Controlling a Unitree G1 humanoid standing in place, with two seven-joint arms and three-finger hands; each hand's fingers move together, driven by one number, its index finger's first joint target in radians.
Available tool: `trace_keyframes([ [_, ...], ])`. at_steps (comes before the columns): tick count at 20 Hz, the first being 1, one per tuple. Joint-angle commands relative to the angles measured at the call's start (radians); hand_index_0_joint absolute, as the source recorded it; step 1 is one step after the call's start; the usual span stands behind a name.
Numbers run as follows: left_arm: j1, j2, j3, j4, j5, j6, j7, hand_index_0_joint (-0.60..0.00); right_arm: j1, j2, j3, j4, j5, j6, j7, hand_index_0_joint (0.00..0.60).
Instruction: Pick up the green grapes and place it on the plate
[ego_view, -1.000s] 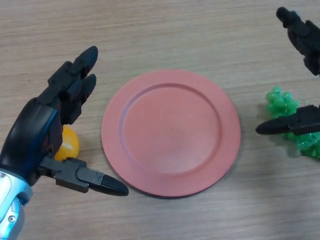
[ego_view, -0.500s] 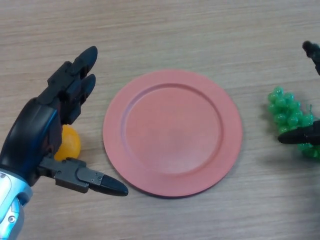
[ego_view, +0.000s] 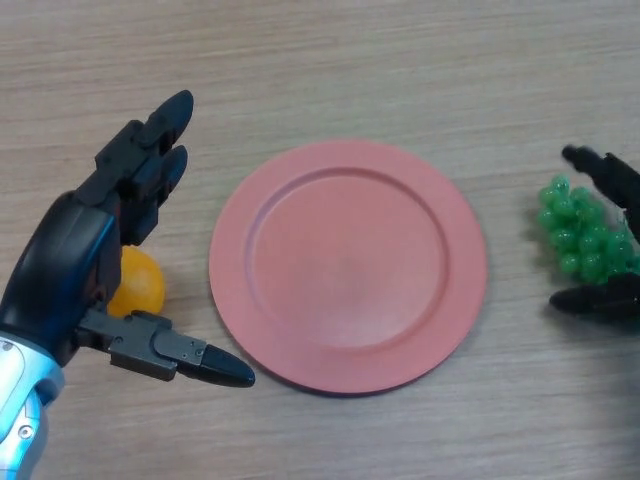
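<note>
A bunch of green grapes (ego_view: 582, 232) lies on the wooden table near the right edge. My right hand (ego_view: 606, 299) reaches in from that edge, open. Its fingers (ego_view: 603, 171) hover just behind the bunch and its thumb lies along the bunch's near side, so the grapes sit between them. I cannot tell whether they touch the fruit. The pink plate (ego_view: 348, 262) sits in the middle with nothing on it, a short gap left of the grapes. My left hand (ego_view: 72, 268) hangs open at the left, away from both.
A small orange ball (ego_view: 138, 284) lies on the table left of the plate, partly hidden by my left hand. Bare wooden tabletop (ego_view: 330, 70) stretches behind the plate.
The right hand's fingers have dropped toward the grapes and now sit close behind them, narrowing the gap to the thumb. The left hand has hardly moved.
</note>
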Motion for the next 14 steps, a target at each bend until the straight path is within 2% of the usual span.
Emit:
trace_keyframes([
  [1,-0.020,0.024,0.046,-0.037,0.003,-0.141,-0.004,0.000,-0.055,-0.098,-0.066,-0.019,-0.120,-0.054,-0.152,0.600],
  [2,-0.026,0.027,0.045,-0.038,0.004,-0.134,-0.002,0.000,-0.064,-0.107,-0.062,-0.009,-0.164,-0.045,-0.187,0.600],
  [4,-0.031,0.026,0.049,-0.043,-0.005,-0.117,0.001,0.000,-0.061,-0.119,-0.050,-0.019,-0.218,-0.045,-0.197,0.600],
  [7,-0.034,0.028,0.047,-0.040,-0.009,-0.114,0.005,0.000,-0.062,-0.121,-0.065,-0.078,-0.233,-0.040,-0.194,0.600],
  [9,-0.032,0.029,0.048,-0.040,-0.011,-0.113,0.004,0.000,-0.041,-0.107,-0.078,-0.191,-0.206,-0.019,-0.140,0.600],
  [10,-0.031,0.028,0.048,-0.038,-0.012,-0.114,0.004,0.000,-0.027,-0.088,-0.085,-0.291,-0.167,0.002,-0.076,0.600],
  [11,-0.032,0.029,0.050,-0.037,-0.014,-0.112,0.003,0.000,-0.025,-0.078,-0.086,-0.335,-0.159,0.013,-0.056,0.600],
  [13,-0.036,0.030,0.052,-0.039,-0.022,-0.103,0.006,0.000,-0.016,-0.044,-0.070,-0.472,-0.142,0.041,0.018,0.600],
  [14,-0.036,0.029,0.049,-0.042,-0.023,-0.098,0.009,0.000,-0.015,-0.014,-0.050,-0.547,-0.141,0.062,0.065,0.600],
])
